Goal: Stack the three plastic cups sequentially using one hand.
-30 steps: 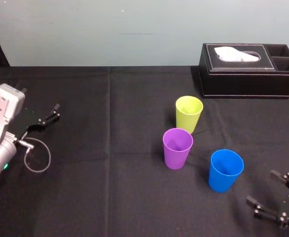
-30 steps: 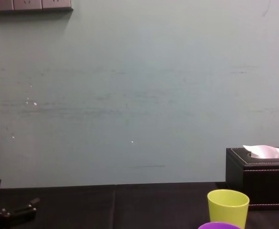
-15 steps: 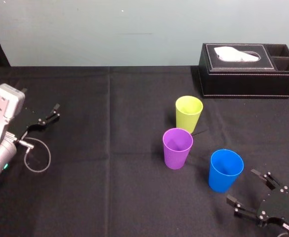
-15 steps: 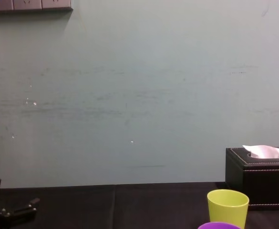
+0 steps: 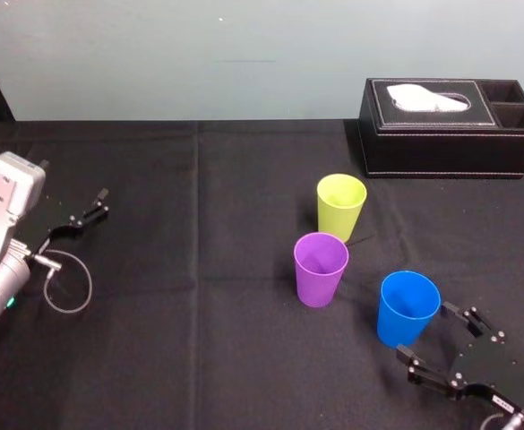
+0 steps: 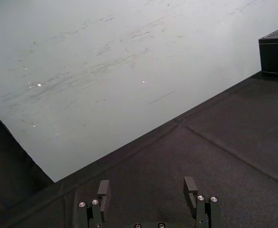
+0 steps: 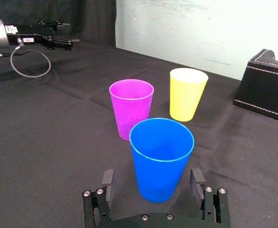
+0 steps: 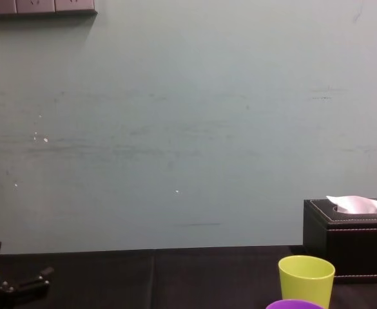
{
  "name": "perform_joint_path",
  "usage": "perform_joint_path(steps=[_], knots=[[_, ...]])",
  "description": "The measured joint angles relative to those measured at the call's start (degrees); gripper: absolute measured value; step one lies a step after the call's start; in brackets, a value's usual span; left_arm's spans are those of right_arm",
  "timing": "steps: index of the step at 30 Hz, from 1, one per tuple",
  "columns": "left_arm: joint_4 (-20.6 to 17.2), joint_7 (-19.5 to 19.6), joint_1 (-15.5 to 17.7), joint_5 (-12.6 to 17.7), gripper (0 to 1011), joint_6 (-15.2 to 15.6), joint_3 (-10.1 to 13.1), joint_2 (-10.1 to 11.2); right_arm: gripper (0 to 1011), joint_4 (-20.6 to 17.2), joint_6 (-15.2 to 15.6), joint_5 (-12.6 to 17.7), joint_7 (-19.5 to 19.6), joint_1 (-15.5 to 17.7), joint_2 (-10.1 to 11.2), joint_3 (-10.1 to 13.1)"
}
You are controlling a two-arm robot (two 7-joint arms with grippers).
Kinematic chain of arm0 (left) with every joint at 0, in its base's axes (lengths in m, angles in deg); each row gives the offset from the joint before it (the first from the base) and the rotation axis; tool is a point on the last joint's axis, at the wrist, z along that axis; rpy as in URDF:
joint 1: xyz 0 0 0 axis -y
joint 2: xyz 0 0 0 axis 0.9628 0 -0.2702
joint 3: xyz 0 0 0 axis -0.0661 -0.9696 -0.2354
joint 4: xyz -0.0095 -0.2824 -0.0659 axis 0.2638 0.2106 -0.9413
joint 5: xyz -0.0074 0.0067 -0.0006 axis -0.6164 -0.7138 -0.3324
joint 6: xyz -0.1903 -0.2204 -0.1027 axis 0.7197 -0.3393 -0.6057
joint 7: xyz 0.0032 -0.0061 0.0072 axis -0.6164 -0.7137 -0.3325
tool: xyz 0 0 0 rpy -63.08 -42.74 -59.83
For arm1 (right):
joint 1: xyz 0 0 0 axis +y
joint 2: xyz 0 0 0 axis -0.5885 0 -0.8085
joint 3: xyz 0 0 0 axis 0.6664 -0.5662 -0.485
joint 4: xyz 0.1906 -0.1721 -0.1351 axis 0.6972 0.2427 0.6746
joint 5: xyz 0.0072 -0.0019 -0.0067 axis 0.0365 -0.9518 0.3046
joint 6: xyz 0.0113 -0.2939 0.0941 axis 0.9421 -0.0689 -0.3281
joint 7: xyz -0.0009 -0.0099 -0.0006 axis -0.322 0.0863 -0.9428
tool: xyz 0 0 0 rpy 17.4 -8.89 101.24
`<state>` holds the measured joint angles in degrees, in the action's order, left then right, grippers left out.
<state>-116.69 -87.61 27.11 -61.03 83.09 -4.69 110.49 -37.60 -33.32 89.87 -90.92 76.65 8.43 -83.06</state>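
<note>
Far left, the left gripper [image 5: 103,202] sat parked low over the bench [image 5: 199,340], its jaws apart and empty, well away from the cups. The purple cup [image 5: 321,267] and yellow-green cup [image 5: 341,206] stood upright, mouths up. The blue cup [image 5: 408,309] stood upright just ahead of the right gripper [image 5: 425,331], the nearer arm. Its base lined up with the gap between the open, empty jaws, though not yet inside it. Its long axis ran vertical, crosswise to the level jaws, so a straight advance looked sufficient. Black cloth lay bare around it, and the tissue box [image 5: 450,130] sat well beyond.
</note>
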Motion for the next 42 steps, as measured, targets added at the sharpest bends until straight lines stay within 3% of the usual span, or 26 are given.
perform_joint_path(steps=[24,38,42], knots=[[0.0,0.0,0.0,0.0,1011,0.0,0.0,0.0,1003,0.89,5.21,-4.28,0.22,-4.95,-5.58,-0.47],[0.0,0.0,0.0,0.0,1011,0.0,0.0,0.0,1003,1.5,7.26,-5.7,0.42,-6.03,-8.63,-0.21],[0.0,0.0,0.0,0.01,1011,0.0,0.0,0.0,1003,1.51,7.34,-5.72,0.49,-6.03,-8.66,-0.17]])
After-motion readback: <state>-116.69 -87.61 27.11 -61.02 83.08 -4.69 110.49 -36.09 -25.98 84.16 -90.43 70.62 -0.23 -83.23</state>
